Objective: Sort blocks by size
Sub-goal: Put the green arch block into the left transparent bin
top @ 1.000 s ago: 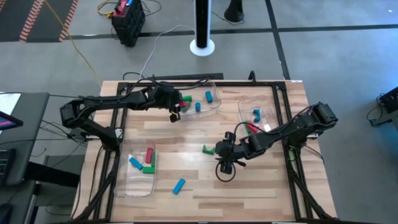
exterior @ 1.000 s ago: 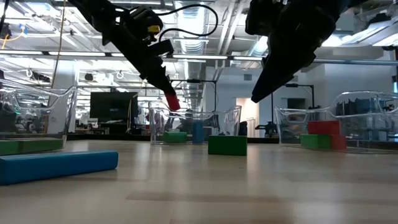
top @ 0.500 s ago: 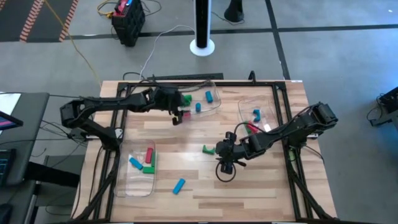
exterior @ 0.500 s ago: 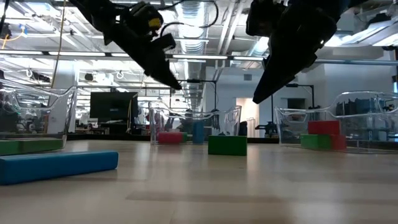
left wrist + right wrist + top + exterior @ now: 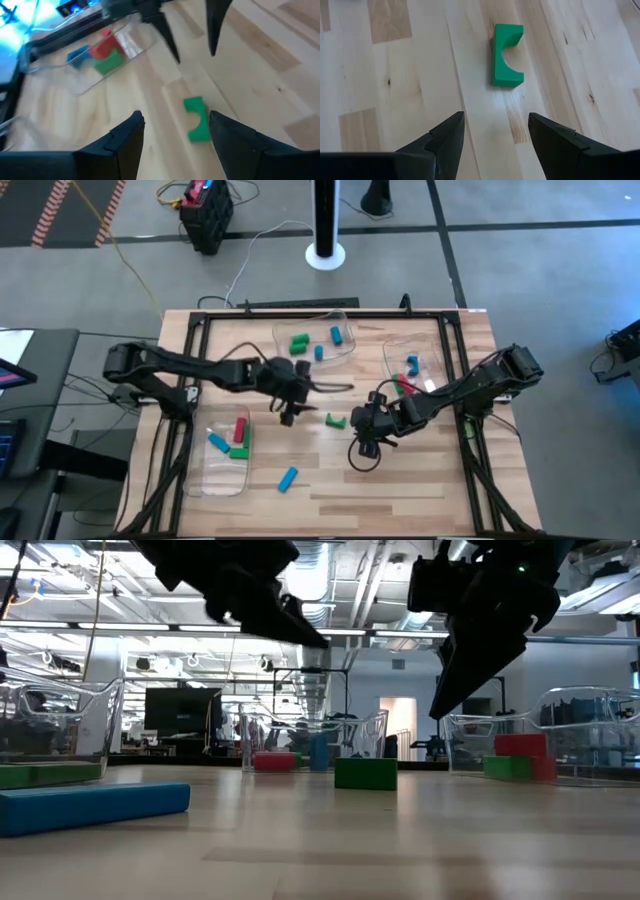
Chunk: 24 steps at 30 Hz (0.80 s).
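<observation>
A green block with a curved notch (image 5: 335,420) (image 5: 197,125) (image 5: 507,55) lies flat on the wooden table (image 5: 420,480), between my two grippers. My left gripper (image 5: 298,406) (image 5: 176,117) hovers open just left of it, holding nothing. My right gripper (image 5: 358,428) (image 5: 495,117) hovers open just right of it, pointing down at a slant. A blue block (image 5: 288,477) lies loose near the front edge. Other blocks lie in three clear trays; a red block (image 5: 272,761) rests in the far tray (image 5: 345,350).
The far tray also holds green and blue blocks. A right tray (image 5: 392,360) holds blue, red and green blocks, and a near-left tray (image 5: 205,470) holds red, blue and green bars. A black frame (image 5: 300,305) borders the table. Bare wood lies at the front right.
My left gripper has let go of a red block, which dropped into the far tray. It then swung from that tray toward the table's near edge and the middle, and is still nearing the loose green block. My right gripper has kept its place.
</observation>
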Tool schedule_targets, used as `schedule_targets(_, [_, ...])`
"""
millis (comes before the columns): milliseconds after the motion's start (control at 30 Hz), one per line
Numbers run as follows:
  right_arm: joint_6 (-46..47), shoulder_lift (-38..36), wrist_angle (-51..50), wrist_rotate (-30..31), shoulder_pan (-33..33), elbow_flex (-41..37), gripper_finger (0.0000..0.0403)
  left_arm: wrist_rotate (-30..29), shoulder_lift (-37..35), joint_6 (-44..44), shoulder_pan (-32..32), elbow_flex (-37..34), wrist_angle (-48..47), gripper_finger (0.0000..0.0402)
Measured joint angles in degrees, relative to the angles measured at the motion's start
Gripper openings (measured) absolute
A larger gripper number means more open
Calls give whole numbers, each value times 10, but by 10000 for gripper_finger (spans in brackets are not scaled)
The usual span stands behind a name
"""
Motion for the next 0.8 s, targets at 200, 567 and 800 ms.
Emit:
schedule_targets(200, [14, 0, -6, 0, 0, 0, 248, -1, 89, -2, -18, 0, 48, 207])
schedule_targets(567, [24, 0, -8, 0, 15, 0, 248, 43, 164, -30, -23, 0, 112, 205])
schedule_targets(800, [28, 0, -8, 1, 14, 0, 248, 83, 203, -67, -14, 0, 140, 205])
